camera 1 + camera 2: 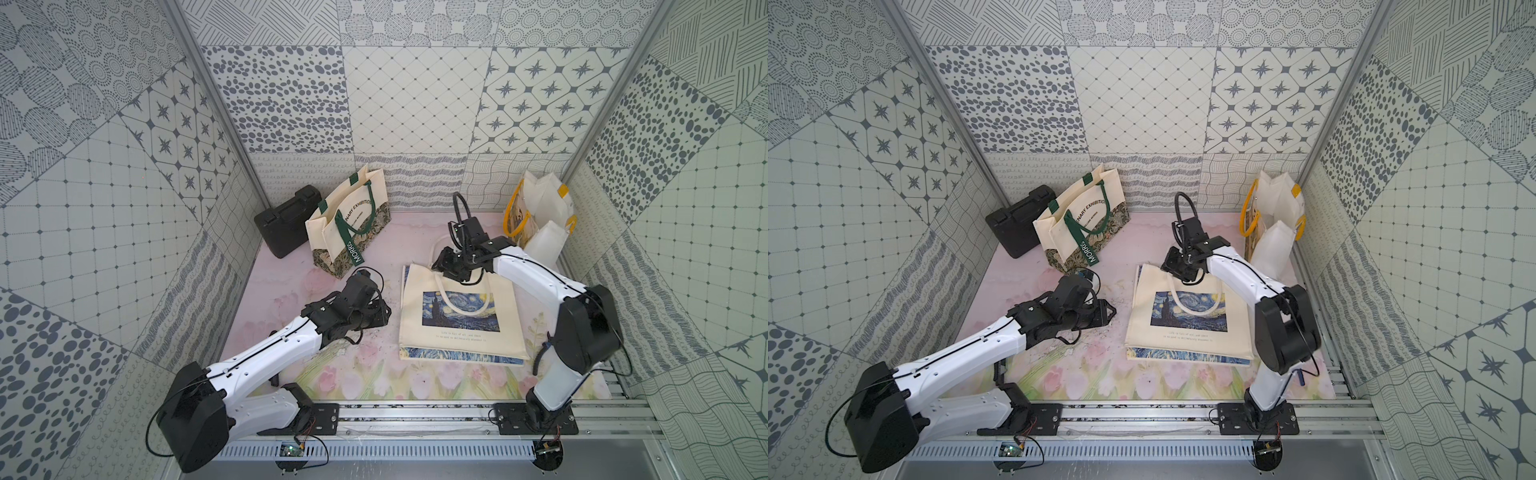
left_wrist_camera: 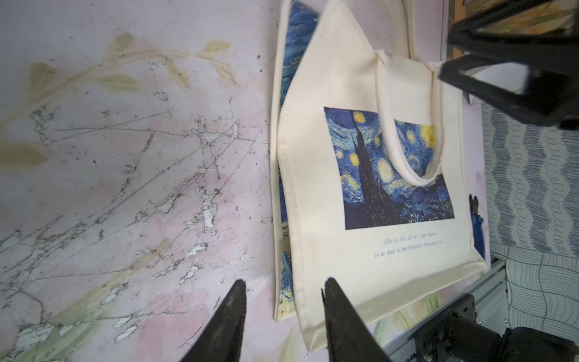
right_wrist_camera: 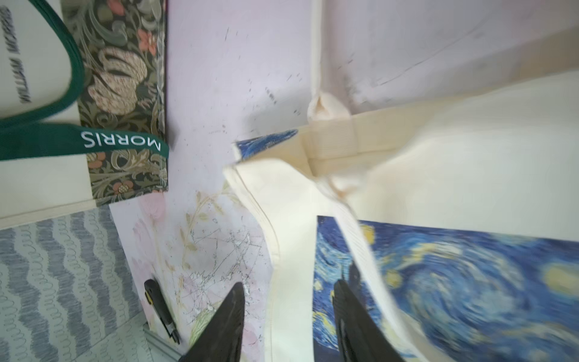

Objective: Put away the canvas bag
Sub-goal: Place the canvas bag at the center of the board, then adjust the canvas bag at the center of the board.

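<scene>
In the right wrist view the bag [image 3: 470, 141] is blurred and cut by the frame edge, its print smeared. In both top views the right gripper [image 1: 446, 268] covers its own fingertips; contact with the bag cannot be told. At 10 o'clock the case [image 1: 282, 224] is partly hidden behind the Morris bag [image 1: 332, 232].

Cream canvas bag [image 1: 457, 345], Starry Night print up, flat on floral mat [image 1: 353, 376], handle looped across print
</scene>
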